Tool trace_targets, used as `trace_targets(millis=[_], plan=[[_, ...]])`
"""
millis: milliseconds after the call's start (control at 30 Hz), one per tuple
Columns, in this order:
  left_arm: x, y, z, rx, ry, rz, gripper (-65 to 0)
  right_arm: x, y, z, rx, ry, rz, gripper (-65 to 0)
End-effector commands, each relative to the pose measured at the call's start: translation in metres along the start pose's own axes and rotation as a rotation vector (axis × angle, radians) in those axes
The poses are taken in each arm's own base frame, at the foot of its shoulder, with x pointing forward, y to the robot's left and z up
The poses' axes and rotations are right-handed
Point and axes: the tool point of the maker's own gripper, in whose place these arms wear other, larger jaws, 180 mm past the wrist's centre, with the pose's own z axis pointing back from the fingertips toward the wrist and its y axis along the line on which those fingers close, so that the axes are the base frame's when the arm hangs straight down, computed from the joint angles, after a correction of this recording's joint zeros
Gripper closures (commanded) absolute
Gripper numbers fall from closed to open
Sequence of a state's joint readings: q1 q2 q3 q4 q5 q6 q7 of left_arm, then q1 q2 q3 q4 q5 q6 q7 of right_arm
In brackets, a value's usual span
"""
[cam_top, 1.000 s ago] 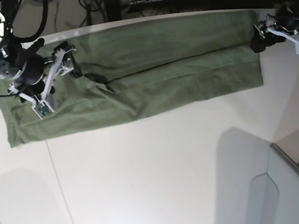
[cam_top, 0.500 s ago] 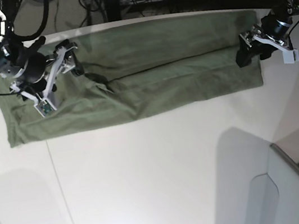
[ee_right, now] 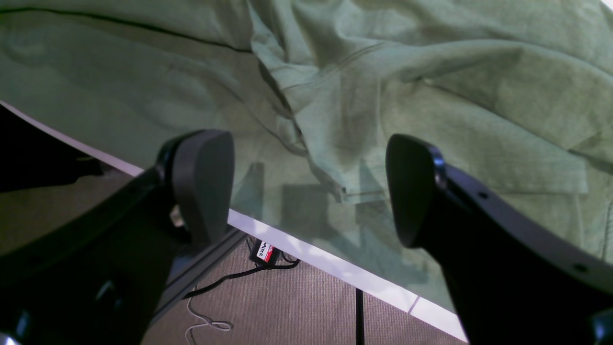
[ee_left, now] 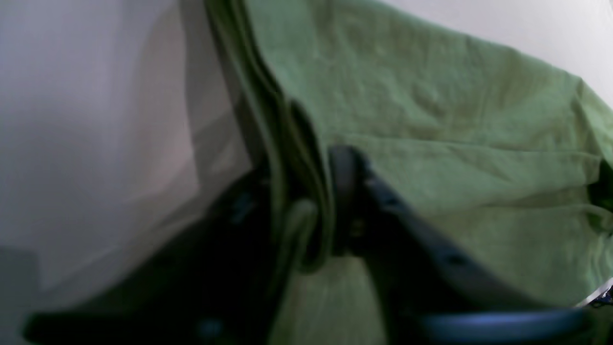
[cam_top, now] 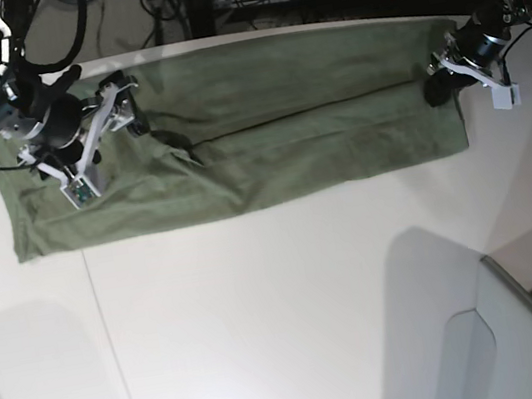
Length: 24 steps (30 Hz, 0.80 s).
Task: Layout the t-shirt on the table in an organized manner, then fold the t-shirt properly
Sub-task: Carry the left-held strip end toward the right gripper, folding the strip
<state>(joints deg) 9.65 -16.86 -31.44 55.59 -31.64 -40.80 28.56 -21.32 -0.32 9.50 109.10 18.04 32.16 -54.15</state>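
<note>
From my remote station, the right gripper (cam_top: 102,124) stood at the left of the base view, jaws spread wide and released, poised over the sleeve end of the t-shirt (cam_top: 235,133). The shirt lay stretched lengthwise along the far edge of the table (cam_top: 293,306), folded into a long band. At the right, the left gripper (cam_top: 442,82) was clenched on the shirt's doubled edge, fabric pinched between its fingers (ee_left: 347,191).
</note>
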Motion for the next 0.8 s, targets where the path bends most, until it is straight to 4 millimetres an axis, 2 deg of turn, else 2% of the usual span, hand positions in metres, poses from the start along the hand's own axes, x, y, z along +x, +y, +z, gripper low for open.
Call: trace_targets(millis=[0,33,133,233,367,500,567,633,700,767], plan=[[-0.011,0.008,0.000,0.031,0.081,-0.020,-3.9,0.009,0.001,0.002,0.007,-0.038,0.003,-46.8],[-0.009,0.008,-0.004,0.029,0.078,-0.007,0.0,0.009,0.001,0.002,0.007,-0.038,0.003,-46.8],[0.007,0.010,-0.014,0.024,0.054,0.012,0.0,0.009,0.001,0.002,0.007,-0.038,0.003,-46.8],[0.037,0.014,-0.012,0.030,-0.049,-0.014,0.0,0.009,0.000,0.003,0.003,-0.038,0.001,-46.8],[0.067,0.024,0.000,0.052,-0.110,-0.085,0.0,0.009,-0.001,0.003,0.002,-0.037,0.000,-46.8],[0.102,0.028,0.023,0.076,-0.158,-0.199,0.0,0.009,0.000,0.003,0.005,-0.036,0.003,-46.8],[0.120,0.018,0.033,0.068,-0.180,-0.285,0.0,0.009,0.001,0.003,0.006,-0.036,0.004,-46.8],[0.130,0.000,0.040,0.052,-0.195,-0.376,0.0,0.010,0.001,0.002,0.007,-0.037,0.006,-46.8],[0.126,-0.029,0.039,0.028,-0.166,-0.513,0.0,0.012,0.001,0.002,0.006,-0.041,0.007,-46.8],[0.111,-0.052,0.032,0.060,-0.146,-0.584,0.0,0.012,0.000,0.002,0.006,-0.043,0.008,-46.8]])
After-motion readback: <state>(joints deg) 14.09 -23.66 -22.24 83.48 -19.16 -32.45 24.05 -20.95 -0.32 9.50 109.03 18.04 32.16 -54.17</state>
